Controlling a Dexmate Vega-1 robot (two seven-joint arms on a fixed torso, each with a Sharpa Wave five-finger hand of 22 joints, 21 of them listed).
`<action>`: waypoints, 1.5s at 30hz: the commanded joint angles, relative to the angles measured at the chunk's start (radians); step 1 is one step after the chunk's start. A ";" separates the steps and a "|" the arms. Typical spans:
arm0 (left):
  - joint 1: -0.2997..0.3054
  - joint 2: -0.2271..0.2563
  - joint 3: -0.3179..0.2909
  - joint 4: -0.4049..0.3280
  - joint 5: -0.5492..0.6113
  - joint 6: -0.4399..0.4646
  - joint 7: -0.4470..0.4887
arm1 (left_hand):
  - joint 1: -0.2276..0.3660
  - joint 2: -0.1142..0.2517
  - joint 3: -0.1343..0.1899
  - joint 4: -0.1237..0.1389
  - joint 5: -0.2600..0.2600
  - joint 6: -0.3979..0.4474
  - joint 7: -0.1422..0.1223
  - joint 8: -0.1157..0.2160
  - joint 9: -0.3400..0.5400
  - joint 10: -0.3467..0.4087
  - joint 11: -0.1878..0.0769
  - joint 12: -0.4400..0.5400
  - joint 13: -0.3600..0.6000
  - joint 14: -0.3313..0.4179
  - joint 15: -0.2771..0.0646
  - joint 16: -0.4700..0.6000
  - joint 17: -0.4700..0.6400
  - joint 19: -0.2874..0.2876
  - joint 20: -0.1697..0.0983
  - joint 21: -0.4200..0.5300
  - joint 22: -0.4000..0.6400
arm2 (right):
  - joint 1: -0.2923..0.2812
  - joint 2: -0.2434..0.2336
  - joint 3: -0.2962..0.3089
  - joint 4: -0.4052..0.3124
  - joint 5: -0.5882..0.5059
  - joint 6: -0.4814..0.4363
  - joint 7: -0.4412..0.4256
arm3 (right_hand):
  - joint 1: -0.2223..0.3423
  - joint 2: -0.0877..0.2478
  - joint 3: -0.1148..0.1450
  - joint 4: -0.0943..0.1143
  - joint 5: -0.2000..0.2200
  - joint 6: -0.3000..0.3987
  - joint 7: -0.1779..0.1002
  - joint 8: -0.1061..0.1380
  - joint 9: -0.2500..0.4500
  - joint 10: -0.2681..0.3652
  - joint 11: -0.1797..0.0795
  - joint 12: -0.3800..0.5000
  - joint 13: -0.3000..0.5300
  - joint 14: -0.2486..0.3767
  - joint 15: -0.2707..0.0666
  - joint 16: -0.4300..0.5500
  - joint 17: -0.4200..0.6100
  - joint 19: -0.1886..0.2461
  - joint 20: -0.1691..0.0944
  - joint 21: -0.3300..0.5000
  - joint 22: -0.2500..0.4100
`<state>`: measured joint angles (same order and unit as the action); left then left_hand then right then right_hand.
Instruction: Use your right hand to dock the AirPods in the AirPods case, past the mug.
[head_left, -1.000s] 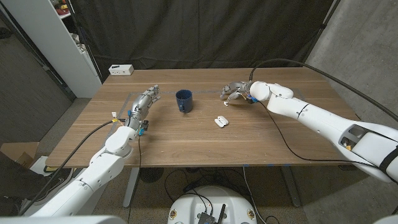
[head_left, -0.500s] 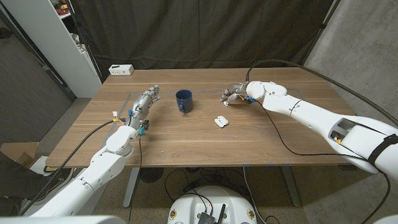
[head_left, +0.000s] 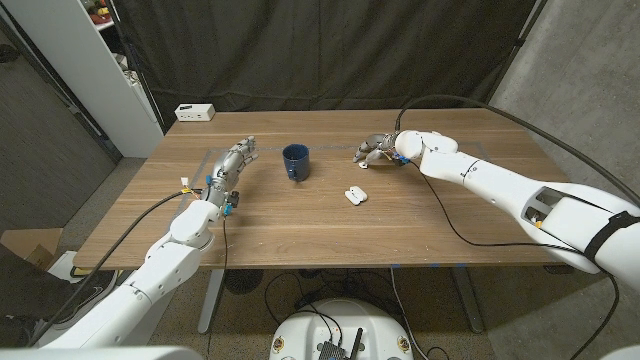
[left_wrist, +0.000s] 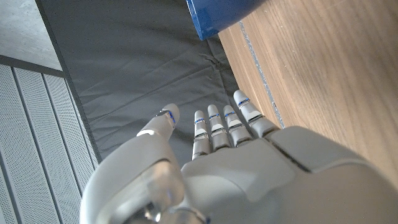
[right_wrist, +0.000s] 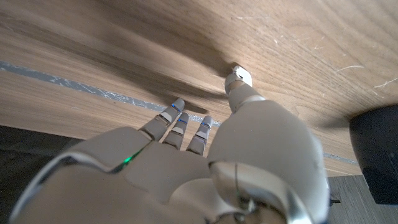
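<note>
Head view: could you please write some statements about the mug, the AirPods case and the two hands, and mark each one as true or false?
1. The mug stands on the table between the left hand and the right hand. True.
2. The AirPods case lies inside the mug. False: it lies on the bare table, apart from the mug, on the right arm's side and nearer the robot.
3. The right hand is farther from the robot than the AirPods case. True.
4. The left hand grips the mug. False: it is apart from the mug, fingers stretched out, holding nothing.
</note>
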<state>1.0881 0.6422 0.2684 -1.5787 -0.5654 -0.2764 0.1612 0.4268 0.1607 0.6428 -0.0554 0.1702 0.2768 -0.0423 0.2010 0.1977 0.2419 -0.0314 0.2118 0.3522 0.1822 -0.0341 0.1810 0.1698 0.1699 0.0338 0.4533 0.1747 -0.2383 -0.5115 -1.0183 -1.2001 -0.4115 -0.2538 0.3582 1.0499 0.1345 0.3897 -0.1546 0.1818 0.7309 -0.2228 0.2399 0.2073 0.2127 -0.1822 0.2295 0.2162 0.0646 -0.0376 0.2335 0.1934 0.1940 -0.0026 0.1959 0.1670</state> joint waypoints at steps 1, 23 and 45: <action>-0.023 0.006 0.005 0.022 -0.010 0.010 -0.023 | 0.002 -0.004 0.002 -0.002 0.007 0.005 0.001 0.008 0.004 0.009 0.002 0.009 0.001 0.008 -0.012 0.003 0.002 0.005 0.005 -0.002 0.003 | -0.011 -0.011 -0.004 -0.009 0.019 -0.013 0.014 | 0.001 0.003 -0.007 -0.002 -0.001 0.040 0.001 0.013 0.006 0.022 -0.005 0.009 0.006 0.013 -0.121 0.007 0.003 0.014 -0.001 0.001 0.002; -0.027 0.007 0.006 0.036 -0.016 0.004 -0.029 | -0.002 -0.004 0.001 -0.003 0.007 0.013 0.003 0.008 0.005 0.013 0.002 0.011 -0.004 0.012 -0.015 0.003 0.002 0.008 0.011 -0.007 0.003 | -0.023 0.000 -0.001 0.163 0.002 0.358 -0.185 | 0.072 0.027 -0.026 -0.005 -0.005 0.189 0.000 0.024 0.014 0.110 -0.028 0.026 0.028 0.105 -0.177 0.054 0.025 0.080 -0.043 0.006 0.004; 0.021 0.023 -0.022 0.015 -0.027 -0.014 -0.019 | -0.004 -0.004 0.002 -0.005 0.007 0.038 -0.003 0.015 0.006 0.023 0.001 0.015 -0.009 0.015 -0.017 0.003 0.002 0.010 0.014 -0.013 0.004 | -0.013 -0.021 0.000 0.170 -0.029 0.535 -0.136 | 0.211 0.044 -0.035 -0.002 -0.001 0.246 0.001 0.009 0.042 0.130 -0.029 0.015 0.056 0.107 -0.187 0.085 0.068 0.078 -0.080 -0.002 0.007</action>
<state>1.0950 0.6601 0.2565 -1.5637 -0.5879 -0.2804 0.1453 0.4268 0.1607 0.6428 -0.0553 0.1702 0.3052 -0.0426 0.2087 0.2024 0.2572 -0.0306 0.2194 0.3432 0.1877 -0.0393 0.1810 0.1698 0.1793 0.0430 0.4455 0.1746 -0.2484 -0.5120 -1.0265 -0.9877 -0.4201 0.2466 0.1864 1.2366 0.1755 0.3500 -0.1624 0.1773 1.0045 -0.2211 0.2730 0.2577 0.3690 -0.2119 0.2550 0.2669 0.1962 -0.0391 0.3224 0.2518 0.2877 -0.0395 0.1928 0.1692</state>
